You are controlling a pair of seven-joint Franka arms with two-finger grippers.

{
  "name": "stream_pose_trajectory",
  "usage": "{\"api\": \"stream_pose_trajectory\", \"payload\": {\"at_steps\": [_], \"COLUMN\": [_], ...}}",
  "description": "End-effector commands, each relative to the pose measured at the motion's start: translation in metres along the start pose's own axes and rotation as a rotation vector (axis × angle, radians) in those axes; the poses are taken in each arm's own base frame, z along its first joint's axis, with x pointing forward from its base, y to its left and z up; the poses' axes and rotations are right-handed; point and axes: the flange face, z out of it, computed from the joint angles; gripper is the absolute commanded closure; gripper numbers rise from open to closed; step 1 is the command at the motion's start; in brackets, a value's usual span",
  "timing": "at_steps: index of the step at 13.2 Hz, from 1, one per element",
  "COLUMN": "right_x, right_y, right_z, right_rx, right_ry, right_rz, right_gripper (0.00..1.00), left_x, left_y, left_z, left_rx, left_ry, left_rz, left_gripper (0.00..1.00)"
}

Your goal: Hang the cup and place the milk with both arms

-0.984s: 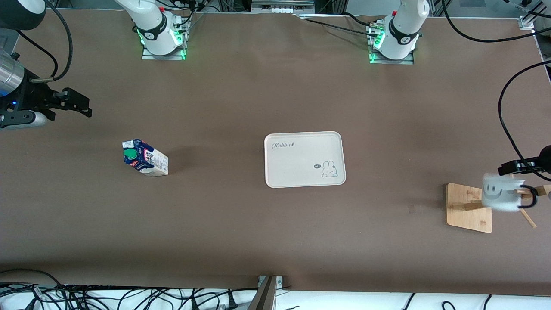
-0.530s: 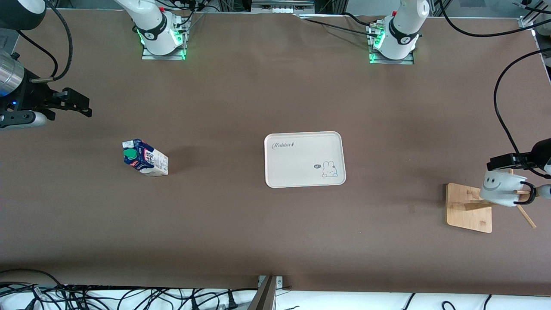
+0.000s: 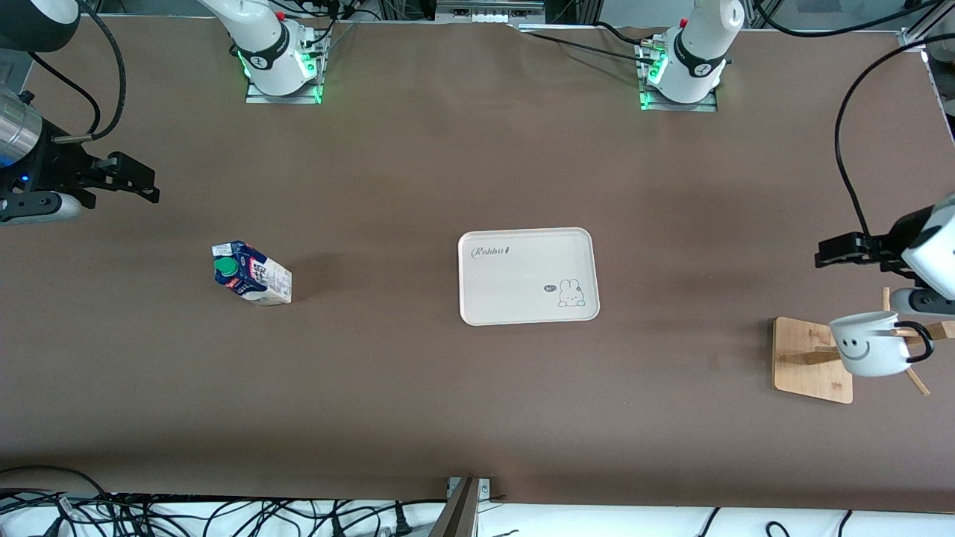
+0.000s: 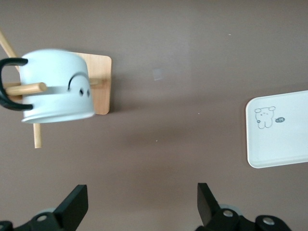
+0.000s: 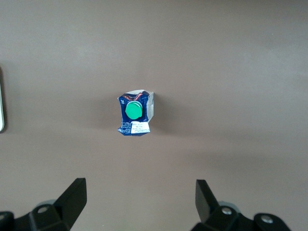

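The white smiley cup (image 3: 869, 344) hangs by its black handle on a peg of the wooden rack (image 3: 809, 359) at the left arm's end of the table. It also shows in the left wrist view (image 4: 55, 86). My left gripper (image 3: 830, 252) is open and empty in the air beside the rack, apart from the cup; it also shows in its own wrist view (image 4: 142, 204). The milk (image 3: 251, 272) stands upright on the table toward the right arm's end, green cap up (image 5: 135, 113). My right gripper (image 3: 142, 179) is open and empty, waiting over that end of the table (image 5: 140, 199).
A cream tray (image 3: 515, 287) with a rabbit print lies at the middle of the table, with nothing on it; its edge shows in the left wrist view (image 4: 284, 144). Cables run along the table's near edge.
My left gripper has drawn away from the cup, toward the tray and the bases. The cup has settled lower on the peg. The right arm and the milk have not moved.
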Motion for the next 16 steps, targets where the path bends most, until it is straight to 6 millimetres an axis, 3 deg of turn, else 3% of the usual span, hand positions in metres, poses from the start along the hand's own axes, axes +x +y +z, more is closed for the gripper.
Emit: {"api": "stream_pose_trajectory", "payload": {"at_steps": [1,2,3,5,7,11,16], "right_x": [0.001,0.001,0.001,0.001,0.001,0.001,0.001], "right_y": [0.0,0.0,0.0,0.0,0.0,-0.002,-0.001], "right_z": [-0.006,-0.005,-0.005,-0.005,-0.005,-0.005,-0.005], "right_rx": [-0.015,-0.015,-0.015,-0.015,-0.016,-0.015,-0.013], "right_ry": [-0.001,-0.005,-0.005,-0.006,-0.005,-0.005,-0.004], "right_rz": [0.011,0.012,0.012,0.012,0.01,0.008,0.012], "right_gripper": [0.0,0.0,0.0,0.0,0.0,0.0,0.0], "left_x": [-0.016,-0.02,-0.038,-0.068,-0.085,-0.096,-0.099], "left_y": [0.009,0.012,0.025,0.033,0.039,0.057,0.046], "left_z": [-0.007,-0.008,-0.013,-0.01,-0.012,-0.016,-0.014], "left_rx": [0.001,0.003,0.012,0.024,0.022,0.031,0.044], "left_ry": [-0.008,0.001,0.029,0.096,0.147,0.178,0.159], "left_rz": [0.03,0.037,0.045,0.0,-0.071,-0.041,-0.017], "left_gripper": [0.0,0.0,0.0,0.0,0.0,0.0,0.0]}}
